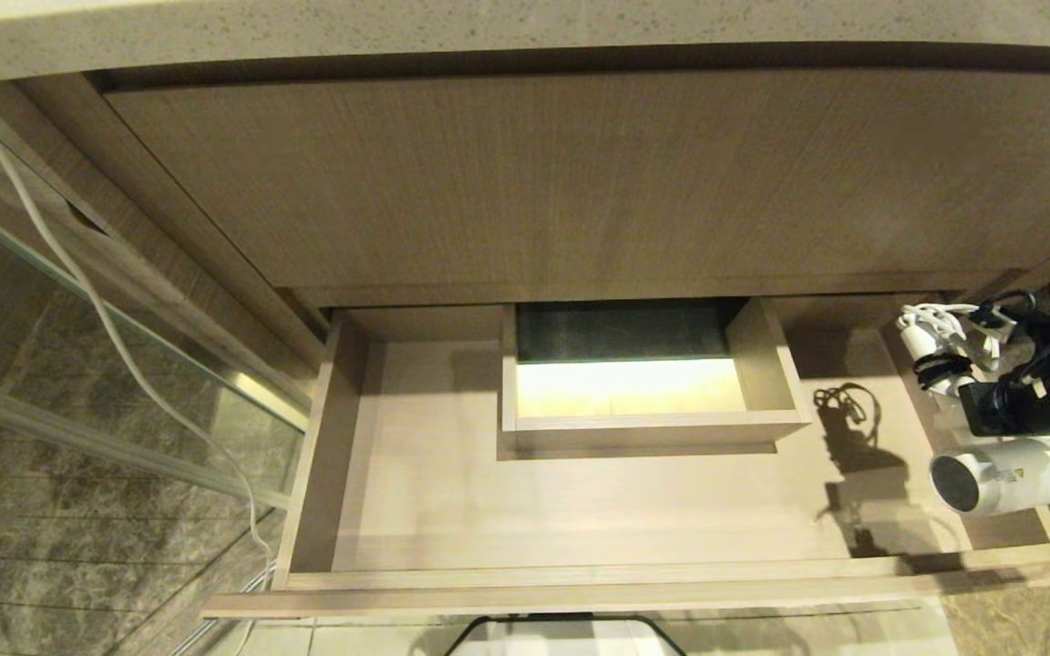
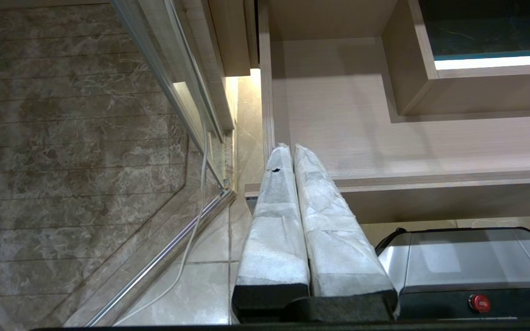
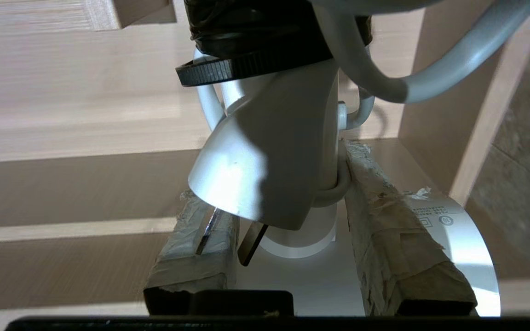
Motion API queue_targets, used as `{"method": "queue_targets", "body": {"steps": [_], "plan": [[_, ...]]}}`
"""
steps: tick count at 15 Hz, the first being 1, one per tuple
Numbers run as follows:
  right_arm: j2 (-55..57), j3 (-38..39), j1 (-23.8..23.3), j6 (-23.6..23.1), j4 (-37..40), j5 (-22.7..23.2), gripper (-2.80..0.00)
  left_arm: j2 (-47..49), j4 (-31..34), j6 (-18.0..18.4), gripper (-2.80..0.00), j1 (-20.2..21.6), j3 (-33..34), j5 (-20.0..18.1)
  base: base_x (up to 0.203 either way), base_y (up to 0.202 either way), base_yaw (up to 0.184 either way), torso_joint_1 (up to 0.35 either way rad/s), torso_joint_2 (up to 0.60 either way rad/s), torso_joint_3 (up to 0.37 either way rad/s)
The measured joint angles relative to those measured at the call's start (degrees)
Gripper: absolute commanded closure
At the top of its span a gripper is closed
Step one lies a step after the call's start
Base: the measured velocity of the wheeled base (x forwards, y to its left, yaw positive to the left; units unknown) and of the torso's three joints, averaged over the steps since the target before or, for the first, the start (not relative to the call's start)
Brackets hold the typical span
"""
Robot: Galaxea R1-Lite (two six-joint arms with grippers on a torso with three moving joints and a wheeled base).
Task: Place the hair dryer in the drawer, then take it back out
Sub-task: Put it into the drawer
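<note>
Gripping hair dryer (image 1: 1010, 476), right gripper (image 1: 1003, 410) over drawer (image 1: 416, 492).

Drawer (image 1: 416, 474) floor bare across left and front, boxed cutout (image 1: 643, 415) blocking the middle – hair dryer (image 1: 1008, 476) held above the right front corner beside the side wall
</note>
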Motion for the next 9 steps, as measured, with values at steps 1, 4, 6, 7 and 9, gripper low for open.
{"method": "queue_targets", "body": {"steps": [1, 4, 6, 7, 9], "plan": [[1.3, -0.8, 0.0, 0.0, -0.1, 0.0, 0.00, 0.0, 0.0, 0.0, 0.00, 0.0, 0.0, 0.0, 0.000, 0.000, 0.000, 0.000, 0.00, 0.000], [4.8, -3.4, 0.0, 0.0, -0.2, -0.1, 0.00, 0.0, 0.0, 0.0, 0.00, 0.0, 0.0, 0.0, 0.000, 0.000, 0.000, 0.000, 0.00, 0.000], [6.7, -5.2, 0.0, 0.0, -0.2, -0.2, 0.00, 0.0, 0.0, 0.0, 0.00, 0.0, 0.0, 0.0, 0.000, 0.000, 0.000, 0.000, 0.00, 0.000], [8.0, -6.6, 0.0, 0.0, -0.3, -0.2, 0.00, 0.0, 0.0, 0.0, 0.00, 0.0, 0.0, 0.0, 0.000, 0.000, 0.000, 0.000, 0.00, 0.000], [10.9, -9.0, 0.0, 0.0, -0.3, -0.3, 0.00, 0.0, 0.0, 0.0, 0.00, 0.0, 0.0, 0.0, 0.000, 0.000, 0.000, 0.000, 0.00, 0.000]]}}
